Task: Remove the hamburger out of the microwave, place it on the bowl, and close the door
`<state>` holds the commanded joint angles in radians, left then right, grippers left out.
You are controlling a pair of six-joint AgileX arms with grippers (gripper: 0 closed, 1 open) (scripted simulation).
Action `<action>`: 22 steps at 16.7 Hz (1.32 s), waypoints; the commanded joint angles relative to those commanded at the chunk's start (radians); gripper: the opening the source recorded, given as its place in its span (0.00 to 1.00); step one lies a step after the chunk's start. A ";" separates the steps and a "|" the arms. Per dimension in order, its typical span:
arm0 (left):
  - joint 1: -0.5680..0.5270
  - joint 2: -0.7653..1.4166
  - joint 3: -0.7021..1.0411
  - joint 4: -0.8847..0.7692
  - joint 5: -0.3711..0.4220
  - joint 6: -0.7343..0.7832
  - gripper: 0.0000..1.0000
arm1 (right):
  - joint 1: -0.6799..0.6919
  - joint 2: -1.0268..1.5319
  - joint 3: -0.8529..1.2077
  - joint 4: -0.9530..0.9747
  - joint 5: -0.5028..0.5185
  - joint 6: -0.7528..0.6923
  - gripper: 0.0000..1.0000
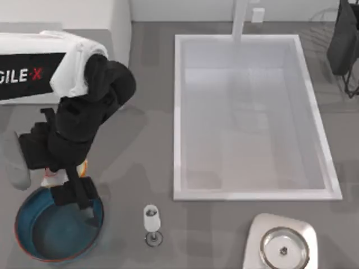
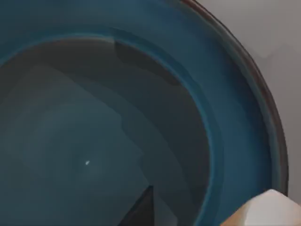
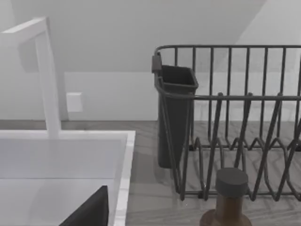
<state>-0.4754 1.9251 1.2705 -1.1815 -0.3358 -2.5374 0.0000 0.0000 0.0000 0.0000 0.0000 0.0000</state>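
Note:
The deep-blue bowl (image 1: 50, 235) with its reddish-brown rim sits at the table's front left, and its inside (image 2: 235, 94) is bare. My left gripper (image 1: 85, 206) hangs over the bowl's far side. The hamburger (image 1: 54, 178), cream-white with an orange patch, is at the bowl's far rim, partly hidden under my left arm. A corner of the hamburger (image 2: 273, 209) appears beside the rim in the left wrist view. I cannot tell whether it is gripped. The white microwave (image 1: 120, 25) stands at the back left. Its door is hidden. My right arm (image 1: 343, 39) is out of the top view.
A white sink (image 1: 178, 112) with a faucet (image 1: 241, 19) takes up the middle. A wine glass (image 1: 151, 221) stands just right of the bowl. A steel dish on a silvery base (image 1: 283, 246) sits front right. A dish rack (image 3: 235, 127) and a brown bottle (image 3: 230, 188) are back right.

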 joint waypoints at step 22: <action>-0.198 0.246 0.095 -0.372 -0.131 -0.509 0.00 | 0.000 0.000 0.000 0.000 0.000 0.000 1.00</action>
<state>-0.6735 2.1707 1.3651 -1.5535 -0.4673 -3.0463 0.0000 0.0000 0.0000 0.0000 0.0000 0.0000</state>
